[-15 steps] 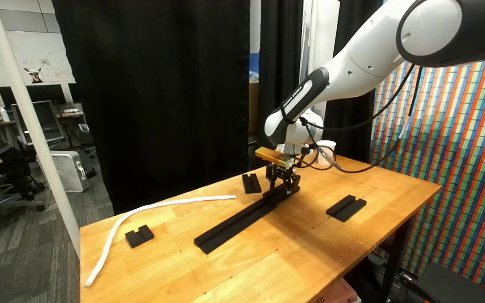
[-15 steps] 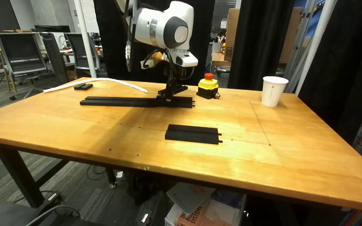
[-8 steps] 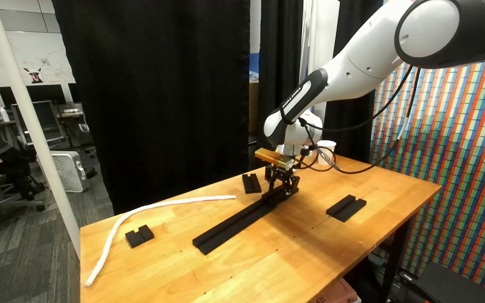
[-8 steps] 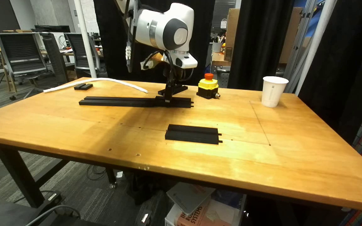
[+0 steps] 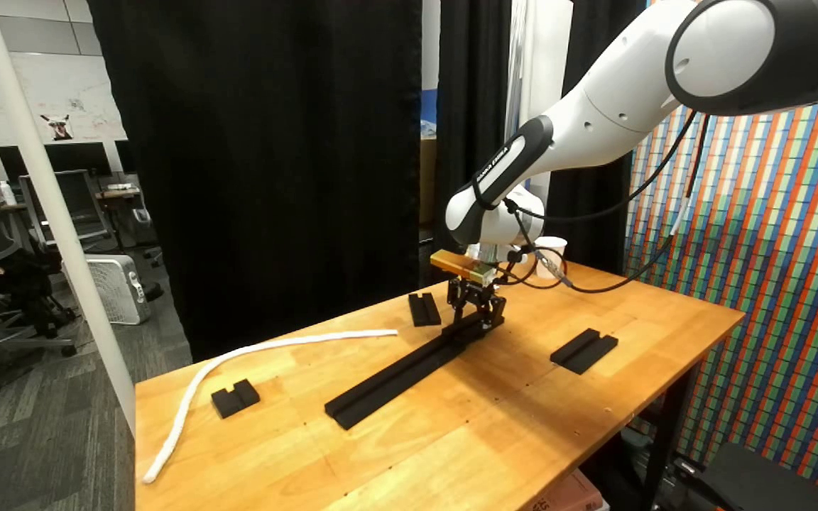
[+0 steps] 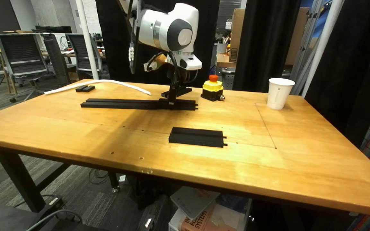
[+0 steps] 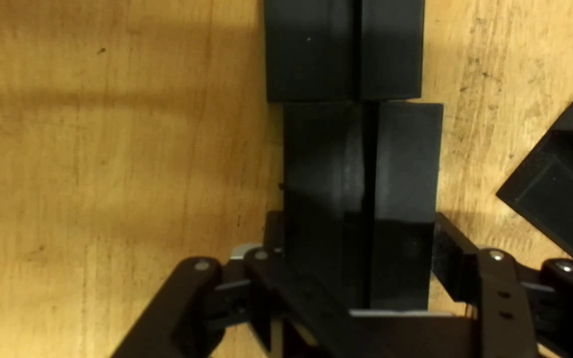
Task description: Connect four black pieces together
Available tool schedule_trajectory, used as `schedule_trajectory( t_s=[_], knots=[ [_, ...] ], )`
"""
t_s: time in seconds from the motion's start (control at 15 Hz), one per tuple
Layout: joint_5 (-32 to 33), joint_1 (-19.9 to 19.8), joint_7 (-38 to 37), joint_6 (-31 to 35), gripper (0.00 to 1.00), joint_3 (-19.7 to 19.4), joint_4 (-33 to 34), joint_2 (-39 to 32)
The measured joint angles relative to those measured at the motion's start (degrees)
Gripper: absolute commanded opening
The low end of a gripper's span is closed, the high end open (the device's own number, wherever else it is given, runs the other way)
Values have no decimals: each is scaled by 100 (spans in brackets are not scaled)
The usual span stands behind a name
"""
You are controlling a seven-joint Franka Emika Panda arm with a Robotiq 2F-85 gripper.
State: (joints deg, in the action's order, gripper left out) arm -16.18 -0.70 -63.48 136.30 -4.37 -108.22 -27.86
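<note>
In an exterior view your tabletop (image 6: 252, 170) is bright: glare toward the near edge, broad soft shadow toward that edge's left part, wide-angle stretch toward the near right corner. Wrist view: you get a blurred claw (image 7: 360, 238), crushed blacks.

"FRANKA EMIKA" runs along the robot arm (image 5: 597, 121), and below, "IN", "RO" and "SYSTEMS" show on the book (image 6: 208, 219)!
</note>
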Motion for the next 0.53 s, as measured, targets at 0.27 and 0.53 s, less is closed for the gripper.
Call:
schedule_trajectory(
  t_s=[0.27, 0.53],
  knots=[
    [0, 0, 0, -17, 45, -7, 0, 0],
    [0, 0, 0, -61, 45, -21, 0, 2]
  ],
)
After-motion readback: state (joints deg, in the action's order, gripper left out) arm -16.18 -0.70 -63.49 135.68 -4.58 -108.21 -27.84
